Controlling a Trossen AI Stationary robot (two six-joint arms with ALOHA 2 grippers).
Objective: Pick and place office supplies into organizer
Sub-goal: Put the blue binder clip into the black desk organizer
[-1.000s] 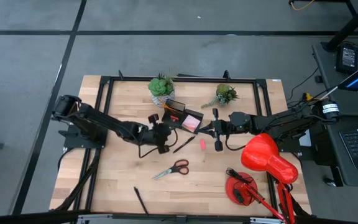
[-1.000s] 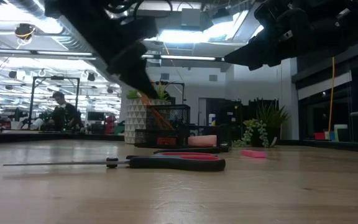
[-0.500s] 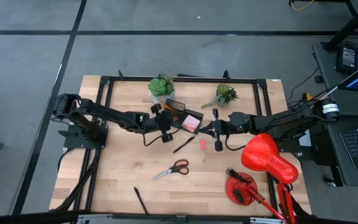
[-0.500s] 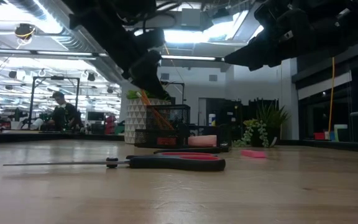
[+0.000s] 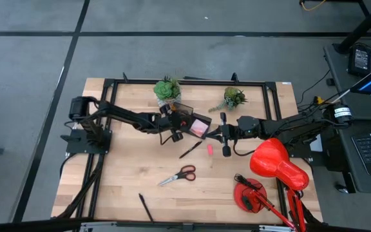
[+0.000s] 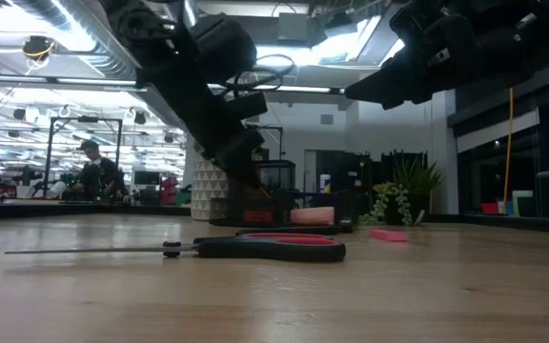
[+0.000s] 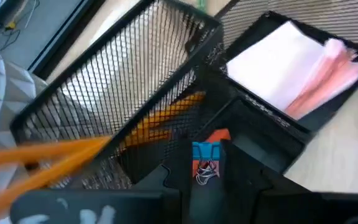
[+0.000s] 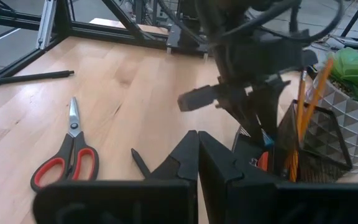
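Black left gripper [image 5: 174,127] is now reaching the organizer [image 5: 182,111], having swung over from mid-table; whether it is gripping cannot be told. Pencils [image 8: 303,99] are standing in the mesh compartment. Right gripper [image 5: 210,135], pressed together, is waiting just beside. Scissors [image 5: 179,174], pen [image 5: 190,150] and eraser [image 5: 209,149] are lying unsorted on the wooden table [image 5: 127,174]; a person [image 6: 93,167] is sitting far behind.

Light wooden table [image 5: 121,174] inside a black frame, bearing black mesh organizer [image 5: 184,116], two potted plants [image 5: 167,91], red desk lamp [image 5: 263,187], red-handled scissors [image 5: 179,174], two black pens [image 5: 145,207], a small pink eraser [image 5: 209,149].
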